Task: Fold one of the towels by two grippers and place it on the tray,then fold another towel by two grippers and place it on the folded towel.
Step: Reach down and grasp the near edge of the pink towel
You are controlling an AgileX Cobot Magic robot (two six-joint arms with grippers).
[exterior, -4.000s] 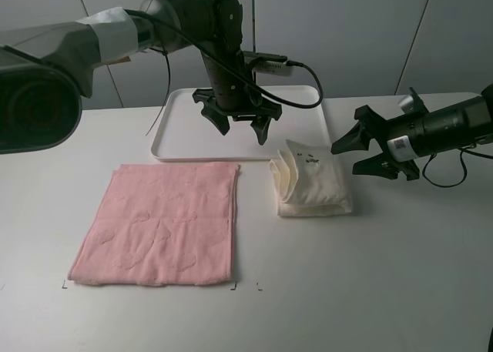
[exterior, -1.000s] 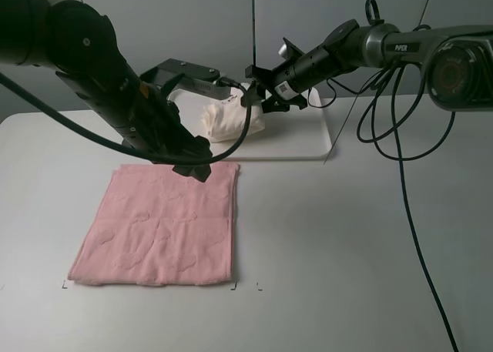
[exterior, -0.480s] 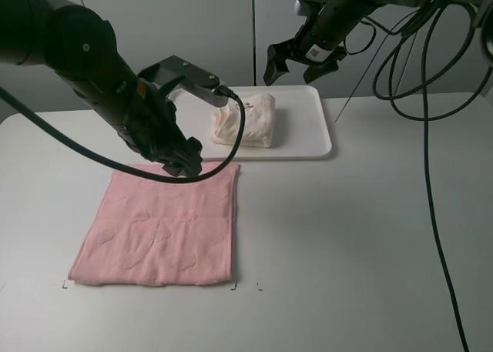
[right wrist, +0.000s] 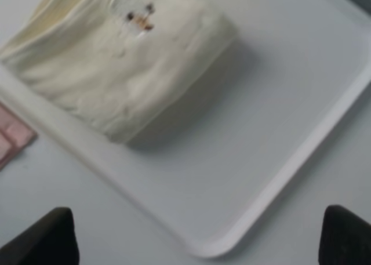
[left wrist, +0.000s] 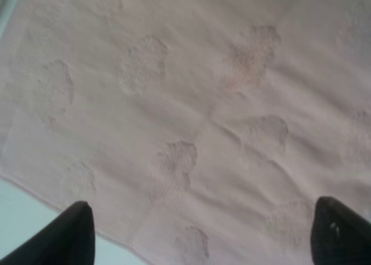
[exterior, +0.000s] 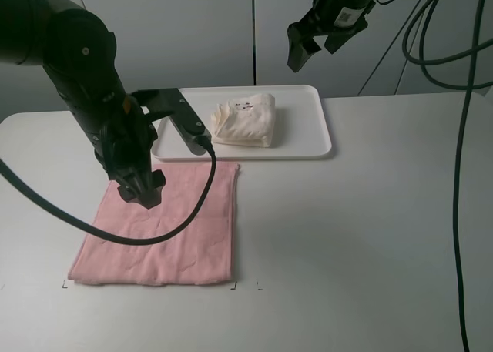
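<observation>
Left gripper (exterior: 141, 189): a black two-fingered claw on a black jointed arm, pointing down over the far left part of the pale pink terry towel (exterior: 185, 232).
Left jaws: spread wide, with nothing between them. In the left wrist view the two dark fingertips sit at opposite edges of the gripper (left wrist: 203, 233), and the pink towel (left wrist: 185, 102) fills the space below. The tips do not touch the cloth.
Right gripper (exterior: 314, 48): a matching black claw, raised high above the far edge of the flat white rectangular plastic tray (exterior: 308, 140).
Right jaws: wide apart and empty. In the right wrist view the folded cream terry towel (right wrist: 116, 62) lies well clear of the gripper (right wrist: 197, 236), off towards one fingertip's side.
Cream towel (exterior: 245, 121): folded into a thick, soft bundle that rests on the tray, near its middle. Layered edges show along one side, and there is a small dark and orange mark (right wrist: 136, 15) on top.
Tray (right wrist: 261, 131): smooth, with rounded corners and a low rim.
Pink towel: spread flat on the white tabletop (exterior: 370, 236), just in front of the tray. It is roughly square, with faint embossed blotches and soft creases.
Black cable (exterior: 202, 202): loops from the left arm across the pink towel.
</observation>
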